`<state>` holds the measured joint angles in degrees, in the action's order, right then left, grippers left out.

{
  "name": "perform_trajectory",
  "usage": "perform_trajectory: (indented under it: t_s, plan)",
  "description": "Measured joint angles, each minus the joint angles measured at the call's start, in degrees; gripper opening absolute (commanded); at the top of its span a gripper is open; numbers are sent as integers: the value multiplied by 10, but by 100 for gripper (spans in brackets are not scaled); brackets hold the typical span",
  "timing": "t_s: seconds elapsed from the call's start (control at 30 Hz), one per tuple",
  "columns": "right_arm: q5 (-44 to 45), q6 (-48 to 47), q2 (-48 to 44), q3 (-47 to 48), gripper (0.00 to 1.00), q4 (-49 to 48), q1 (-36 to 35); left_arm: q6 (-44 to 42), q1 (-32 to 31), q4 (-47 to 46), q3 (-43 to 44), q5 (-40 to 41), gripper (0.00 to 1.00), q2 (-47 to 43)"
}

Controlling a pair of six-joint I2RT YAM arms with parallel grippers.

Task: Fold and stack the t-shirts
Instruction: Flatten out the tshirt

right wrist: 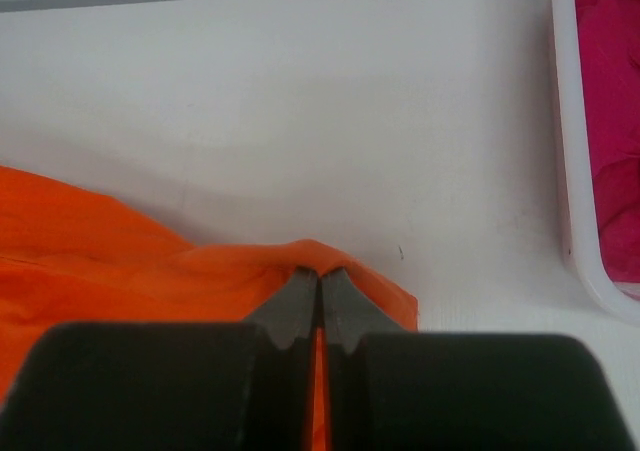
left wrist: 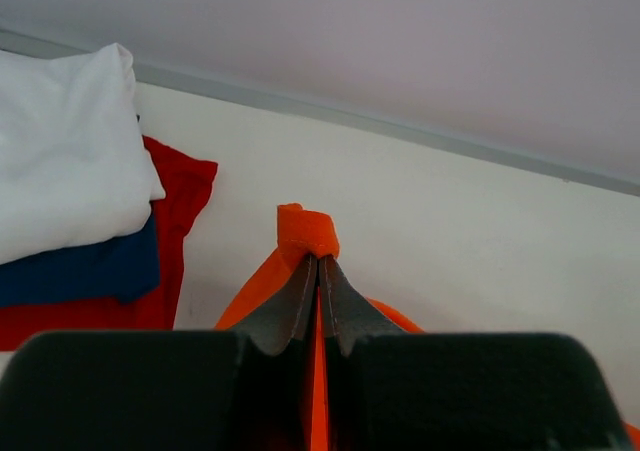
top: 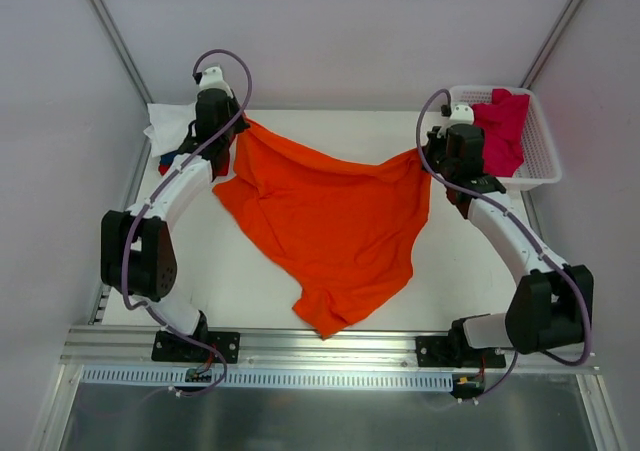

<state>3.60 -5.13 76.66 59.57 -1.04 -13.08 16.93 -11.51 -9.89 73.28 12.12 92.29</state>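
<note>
A large orange t-shirt [top: 335, 221] is stretched between both grippers across the table, its lower part sagging to the near edge. My left gripper [top: 238, 124] is shut on its left corner [left wrist: 307, 233]. My right gripper [top: 424, 155] is shut on its right corner [right wrist: 330, 261]. A stack of folded t-shirts lies at the back left: white [left wrist: 60, 161] on top, dark blue [left wrist: 90, 269] under it, red [left wrist: 175, 211] at the bottom. A crimson-pink t-shirt [top: 500, 126] lies in the basket and shows in the right wrist view [right wrist: 610, 141].
A white plastic lattice basket [top: 540, 151] stands at the back right, its rim [right wrist: 575, 211] close to my right gripper. The folded stack [top: 165, 131] sits just left of my left arm. Grey walls enclose the table on three sides.
</note>
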Motion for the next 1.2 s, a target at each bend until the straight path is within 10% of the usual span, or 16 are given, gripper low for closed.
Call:
perform_trajectory:
  t_s: [1.2]
  plan:
    - [-21, 10, 329, 143, 0, -104, 41, -1, 0, 12, 424, -12, 0, 436]
